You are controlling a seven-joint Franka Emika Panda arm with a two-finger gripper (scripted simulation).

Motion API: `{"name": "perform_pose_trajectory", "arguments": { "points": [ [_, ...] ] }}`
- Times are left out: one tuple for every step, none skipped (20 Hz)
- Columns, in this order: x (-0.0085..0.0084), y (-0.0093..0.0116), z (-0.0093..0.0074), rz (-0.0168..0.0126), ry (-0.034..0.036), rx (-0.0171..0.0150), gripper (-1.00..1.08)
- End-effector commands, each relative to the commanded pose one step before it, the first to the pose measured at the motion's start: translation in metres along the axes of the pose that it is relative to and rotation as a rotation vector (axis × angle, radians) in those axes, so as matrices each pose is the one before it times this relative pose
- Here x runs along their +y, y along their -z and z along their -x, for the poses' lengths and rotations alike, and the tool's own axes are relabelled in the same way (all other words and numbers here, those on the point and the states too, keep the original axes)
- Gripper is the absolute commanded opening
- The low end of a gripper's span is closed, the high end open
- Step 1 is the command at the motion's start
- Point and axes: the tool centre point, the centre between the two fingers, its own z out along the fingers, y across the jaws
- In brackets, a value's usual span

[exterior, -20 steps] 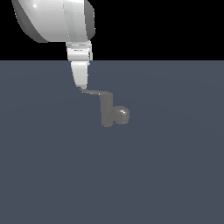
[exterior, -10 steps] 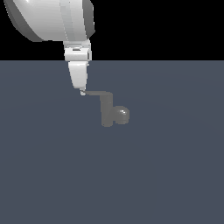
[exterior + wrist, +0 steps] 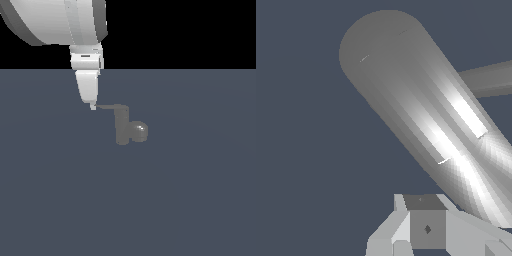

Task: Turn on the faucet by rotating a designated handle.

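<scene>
In the exterior view the dull grey faucet [image 3: 122, 127] stands upright on the floor, with a rounded spout stub [image 3: 139, 131] on its right side. The thin handle [image 3: 107, 106] sticks out level from its top toward the exterior view's left. My white gripper [image 3: 92, 106] hangs down with its tip at the handle's free end, touching or nearly touching it. The fingers look pressed together with nothing between them. In the wrist view a thick grey metal bar [image 3: 421, 115] runs close past my fingers [image 3: 426, 227]. I cannot tell which part of the faucet it is.
A flat dark blue-grey floor [image 3: 190, 200] spreads around the faucet. The large white arm link [image 3: 55, 20] fills the upper left of the exterior view. No other objects are in view.
My gripper has shifted a little down and toward the exterior view's left, staying at the handle's end. The handle has swung slightly and now looks more level.
</scene>
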Motion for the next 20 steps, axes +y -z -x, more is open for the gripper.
{"name": "perform_pose_trajectory", "arguments": {
  "points": [
    [0.00786,-0.00055,-0.01003,0.00342,-0.00918,0.00187,-1.00],
    [0.00283,0.00006,-0.00171,0.00000,0.00000,0.00000,-1.00],
    [0.00283,0.00006,-0.00171,0.00000,0.00000,0.00000,-1.00],
    [0.00272,-0.00033,-0.00175,0.00069,-0.00004,-0.00005,-1.00],
    [0.00283,0.00006,-0.00172,0.00000,0.00000,0.00000,-1.00],
    [0.00283,0.00006,-0.00172,0.00000,0.00000,0.00000,-1.00],
    [0.00271,-0.00033,-0.00175,0.00069,-0.00005,-0.00004,-1.00],
    [0.00283,0.00006,-0.00172,0.00000,0.00000,0.00000,-1.00],
    [0.00283,0.00006,-0.00172,0.00000,0.00000,0.00000,-1.00],
    [0.00282,0.00006,-0.00172,0.00000,0.00000,0.00000,-1.00],
    [0.00270,-0.00032,-0.00176,0.00069,-0.00007,-0.00001,-1.00],
    [0.00281,0.00006,-0.00171,0.00000,0.00000,0.00000,-1.00],
    [0.00280,0.00006,-0.00171,0.00000,0.00000,0.00000,-1.00],
    [0.00267,-0.00031,-0.00175,0.00068,-0.00009,0.00003,-1.00],
    [0.00278,0.00006,-0.00170,0.00000,0.00000,0.00000,-1.00],
    [0.00277,0.00006,-0.00170,0.00000,0.00000,0.00000,-1.00],
    [0.00275,0.00006,-0.00169,0.00000,0.00000,0.00000,-1.00],
    [0.00262,-0.00029,-0.00175,0.00066,-0.00015,0.00012,-1.00],
    [0.00271,0.00006,-0.00169,0.00000,0.00000,0.00000,-1.00],
    [0.00269,0.00007,-0.00168,0.00000,0.00000,0.00000,-1.00]
  ]
}}
